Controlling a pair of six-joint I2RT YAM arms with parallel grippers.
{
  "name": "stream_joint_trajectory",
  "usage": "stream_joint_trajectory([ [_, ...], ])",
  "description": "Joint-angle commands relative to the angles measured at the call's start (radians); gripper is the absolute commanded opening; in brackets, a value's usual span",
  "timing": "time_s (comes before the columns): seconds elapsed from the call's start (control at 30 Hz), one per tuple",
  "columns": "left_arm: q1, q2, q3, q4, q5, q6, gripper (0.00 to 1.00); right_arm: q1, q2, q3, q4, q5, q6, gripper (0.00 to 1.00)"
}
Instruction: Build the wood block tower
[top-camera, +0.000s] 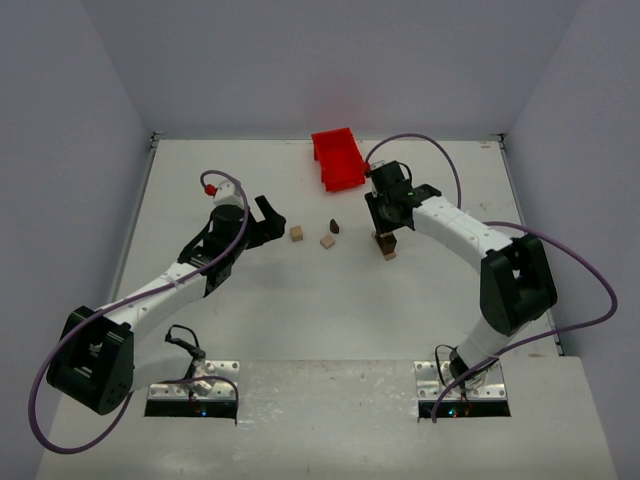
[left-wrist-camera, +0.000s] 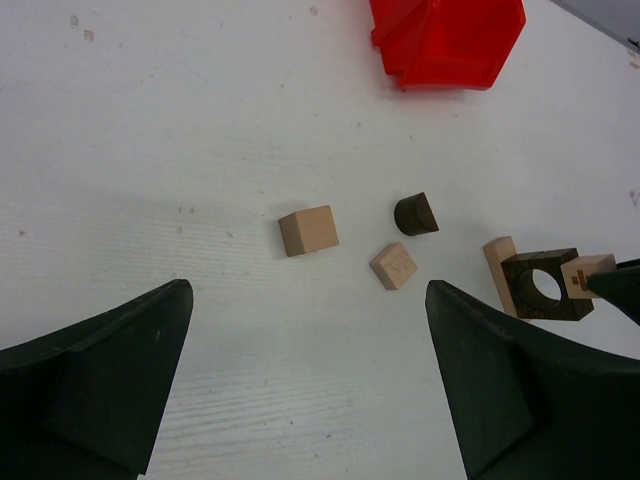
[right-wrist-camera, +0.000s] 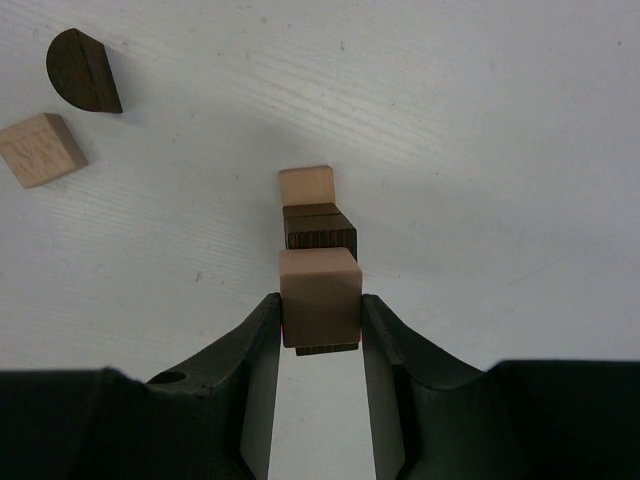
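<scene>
Your right gripper clasped a pale cube right over the wood block tower, just right of centre in the top view. Your left gripper hung spread wide, left of centre.

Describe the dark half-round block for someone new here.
Find the red bin at the far edge of the table. Of three loose blocks before it, the half-round block lies nearest the bin. It alone is dark brown; the others are a pale cube and a pale tile.

Path ahead of the left tool, partly blocked
Tabletop is lying open between its jaws; a pale cube, pale tile and dark half-round are blocking just beyond, a red bin farther ahead.
</scene>
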Motion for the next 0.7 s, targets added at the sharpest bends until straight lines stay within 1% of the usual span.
stream_joint_trajectory([
  [0.0,0.002,-0.005,0.012,0.057,0.009,0.015,1.00,-0.005,-0.049,-0.005,0.008,0.005,0.008,0.35],
  [0.07,0.002,-0.005,0.010,0.057,0.011,0.015,1.00,-0.004,-0.057,-0.014,0.008,0.008,0.010,0.33],
  [0.33,0.002,-0.005,0.010,0.059,0.011,0.017,1.00,-0.004,-0.074,-0.032,0.008,0.022,0.007,0.32],
  [0.43,0.002,-0.005,0.011,0.059,0.013,0.017,1.00,-0.005,-0.071,-0.028,0.008,0.022,0.006,0.33],
  [0.5,0.002,-0.005,0.010,0.059,0.014,0.017,1.00,-0.005,-0.069,-0.027,0.009,0.023,0.003,0.36],
  [0.67,0.002,-0.005,0.011,0.059,0.014,0.017,1.00,-0.004,-0.069,-0.031,0.008,0.022,0.002,0.36],
])
